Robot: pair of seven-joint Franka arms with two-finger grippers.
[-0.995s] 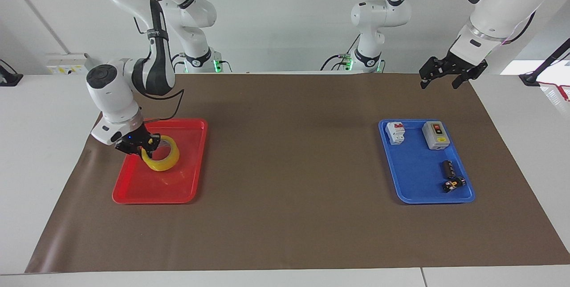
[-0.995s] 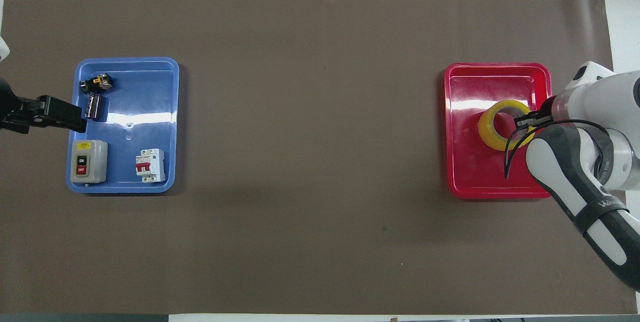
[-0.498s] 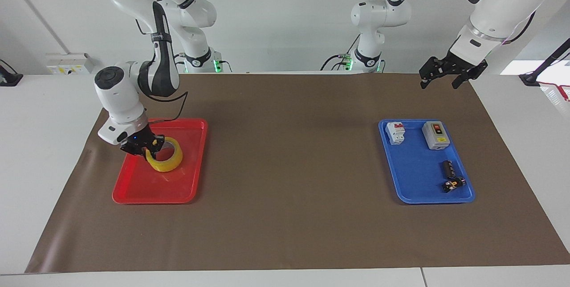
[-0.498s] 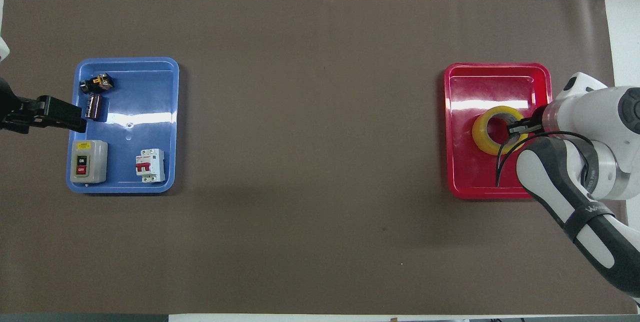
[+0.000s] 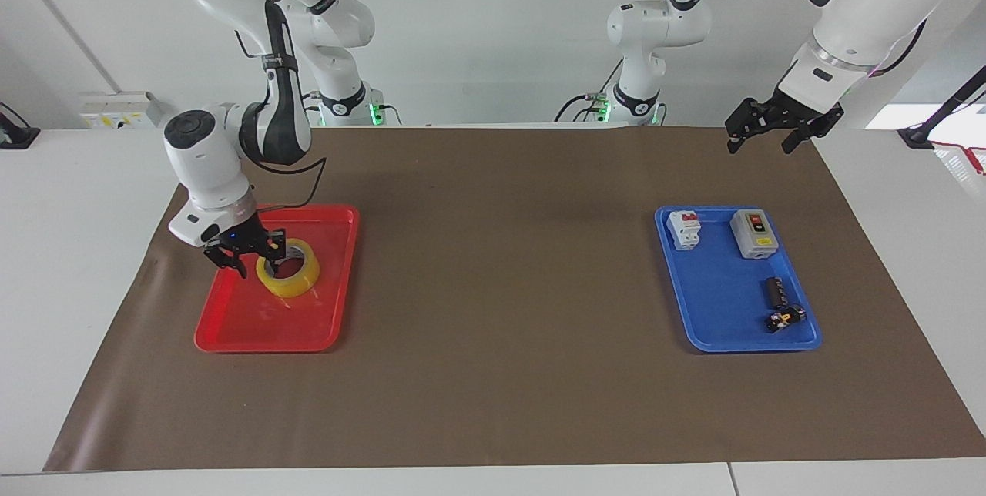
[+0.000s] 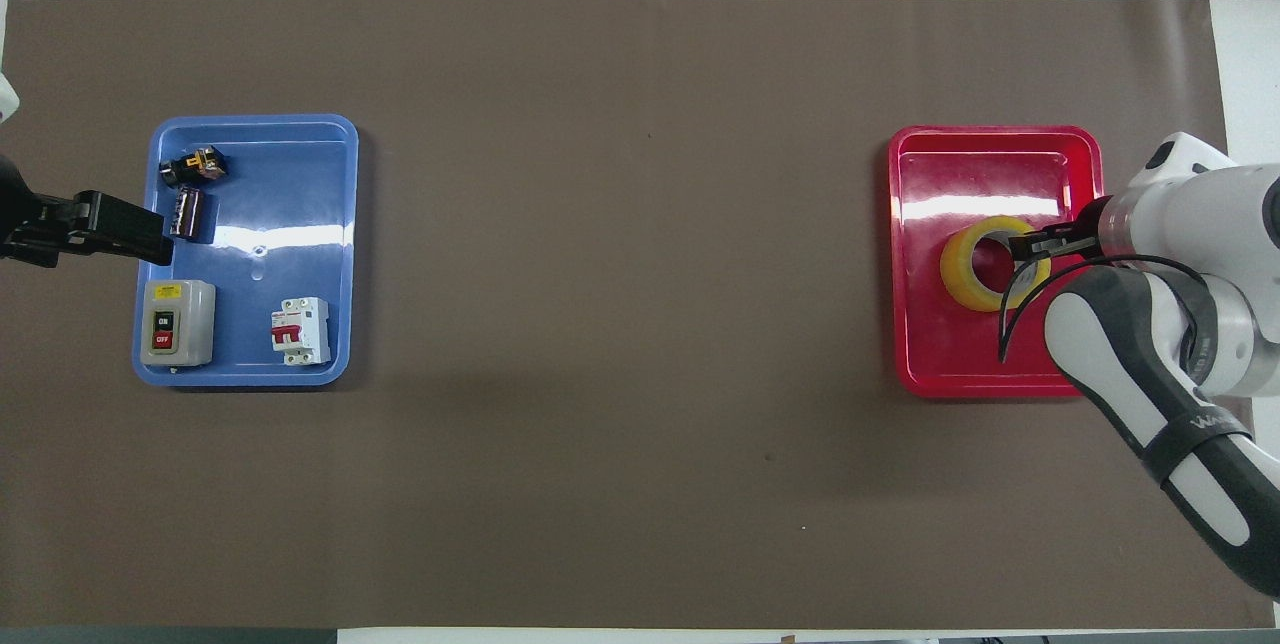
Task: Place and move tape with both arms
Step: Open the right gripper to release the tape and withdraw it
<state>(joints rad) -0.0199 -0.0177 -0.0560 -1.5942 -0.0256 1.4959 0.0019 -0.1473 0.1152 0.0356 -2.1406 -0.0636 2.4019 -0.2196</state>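
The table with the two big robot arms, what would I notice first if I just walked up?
Probably the bright red tray at the right arm's end of the table, with the yellow tape lying flat in it and the right gripper at its rim, fingers apart. Next, the blue tray at the left arm's end, holding small electrical parts, while the left gripper waits open in the air.

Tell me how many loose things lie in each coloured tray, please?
Red tray: 1, the tape.
Blue tray: 4, a breaker, a switch box, a dark cylinder, a small black part.
Total: 5.
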